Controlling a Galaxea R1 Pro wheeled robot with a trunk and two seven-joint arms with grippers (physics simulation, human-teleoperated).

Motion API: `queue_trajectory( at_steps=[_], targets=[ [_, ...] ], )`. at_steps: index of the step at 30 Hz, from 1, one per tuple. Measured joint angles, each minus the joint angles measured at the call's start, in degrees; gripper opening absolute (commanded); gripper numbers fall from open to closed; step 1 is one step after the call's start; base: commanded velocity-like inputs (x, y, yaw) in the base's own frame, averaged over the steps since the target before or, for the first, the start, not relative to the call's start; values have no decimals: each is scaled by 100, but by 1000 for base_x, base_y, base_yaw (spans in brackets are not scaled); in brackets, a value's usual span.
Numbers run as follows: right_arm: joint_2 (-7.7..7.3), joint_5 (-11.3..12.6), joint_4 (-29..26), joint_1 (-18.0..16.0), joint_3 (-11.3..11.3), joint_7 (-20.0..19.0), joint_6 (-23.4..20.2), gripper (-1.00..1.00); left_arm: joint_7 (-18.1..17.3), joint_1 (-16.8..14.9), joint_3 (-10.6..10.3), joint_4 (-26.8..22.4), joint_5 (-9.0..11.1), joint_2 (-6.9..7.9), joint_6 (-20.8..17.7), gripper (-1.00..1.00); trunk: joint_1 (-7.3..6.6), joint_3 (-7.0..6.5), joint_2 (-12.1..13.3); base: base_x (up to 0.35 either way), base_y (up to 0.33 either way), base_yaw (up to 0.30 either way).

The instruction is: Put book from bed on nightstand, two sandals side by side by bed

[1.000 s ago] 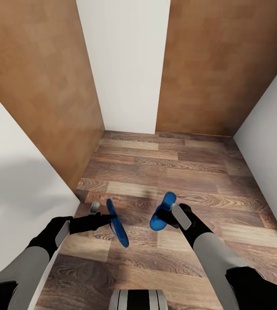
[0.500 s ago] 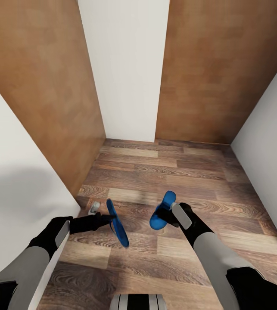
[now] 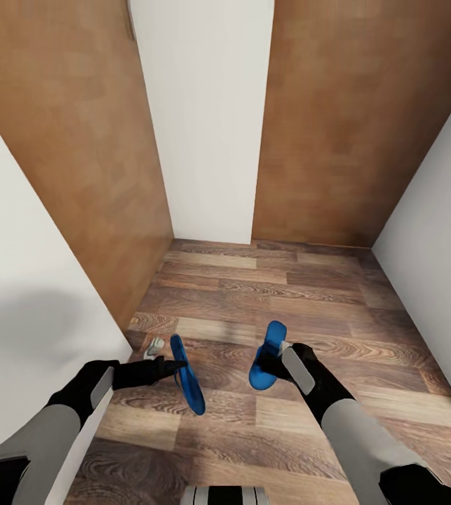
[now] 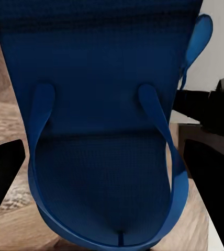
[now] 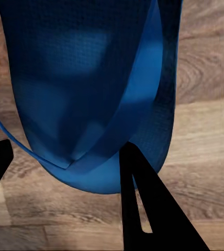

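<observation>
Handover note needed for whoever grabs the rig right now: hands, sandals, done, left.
Left hand: shut on one blue sandal, held on edge above the wood floor.
Right hand: shut on the other sandal, also off the floor.
Surroundings: a narrow space between white walls and brown wood panels; a small grey object lies on the floor near the left hand.
Done: both sandals picked up.
Left: carry them to the bed, set them side by side next to it, then move the book onto a nightstand.
</observation>
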State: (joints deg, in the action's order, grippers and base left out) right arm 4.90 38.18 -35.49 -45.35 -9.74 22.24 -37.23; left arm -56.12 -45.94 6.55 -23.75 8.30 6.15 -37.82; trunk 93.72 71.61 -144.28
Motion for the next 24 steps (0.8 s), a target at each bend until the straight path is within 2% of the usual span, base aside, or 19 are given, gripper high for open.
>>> queue_trajectory(
  at_steps=[1, 4, 5, 6, 7, 8, 9, 11, 12, 13, 14, 16, 20, 24],
  targets=[
    [-91, -63, -399, 233, -34, -3, -272, -100, 28, 0, -1, 11, -15, 4, 7, -100, -2, -22, 1, 0, 0, 0],
    [-277, -100, -1197, 692, -47, -12, -689, -100, 55, 0, -2, 27, -22, 2, 24, -100, -10, -89, 5, 0, 0, 0],
    [-450, -127, -1758, 1026, -42, -21, -896, -100, 65, 1, -5, 51, -26, -1, 58, -100, -13, -110, 6, 0, 0, 0],
    [-550, -117, -2047, 1207, -27, -32, -976, -100, 69, 1, -5, 69, -23, -4, 84, -100, -15, -133, 8, 0, 0, 0],
    [-749, -81, -2542, 1525, -25, -45, -1086, -100, 74, 1, -7, 111, -26, -8, 144, -100, -18, -155, 9, 0, 0, 0],
    [-921, -2, -2915, 1810, -23, -68, -1161, -100, 77, 1, -7, 158, -23, -14, 208, -100, -20, -177, 11, 0, 0, 0],
    [-989, 105, -3060, 1936, -23, -82, -1175, -100, 79, 0, -6, 182, -19, -17, 241, -100, -23, -199, 12, 0, 0, 0],
    [-1150, 547, -3372, 2239, -17, -161, -1220, -100, 77, 0, -7, 242, -17, -27, 318, -100, -28, -244, 15, 0, 0, 0],
    [-1174, 677, -3414, 2286, -16, -188, -1226, -100, 77, 0, -6, 252, -15, -32, 330, -100, -31, -266, 16, 0, 0, 0],
    [-1206, 967, -3471, 2364, -17, -239, -1209, -100, 74, 3, -8, 272, -18, -36, 346, -100, -34, -288, 17, 0, 0, 0],
    [-1219, 1072, -3492, 2407, -16, -261, -1199, -100, 69, 4, -7, 284, -15, -38, 352, -100, -36, -310, 19, 0, 0, 0],
    [-1247, 1446, -3510, 2619, -16, -310, -1056, -100, 49, 13, -10, 343, -18, -41, 365, -100, -41, -354, 22, 0, 0, 0],
    [-1253, 1668, -3205, 2821, -13, -352, -563, -100, 32, 80, -10, 477, -40, -53, 372, -100, -51, -443, 27, 0, 0, 0],
    [-1245, 1739, -2718, 2875, -13, -458, 160, -100, 13, 219, -71, 528, -125, -59, 376, -100, -62, -532, 32, 0, 0, 0]
  ],
)
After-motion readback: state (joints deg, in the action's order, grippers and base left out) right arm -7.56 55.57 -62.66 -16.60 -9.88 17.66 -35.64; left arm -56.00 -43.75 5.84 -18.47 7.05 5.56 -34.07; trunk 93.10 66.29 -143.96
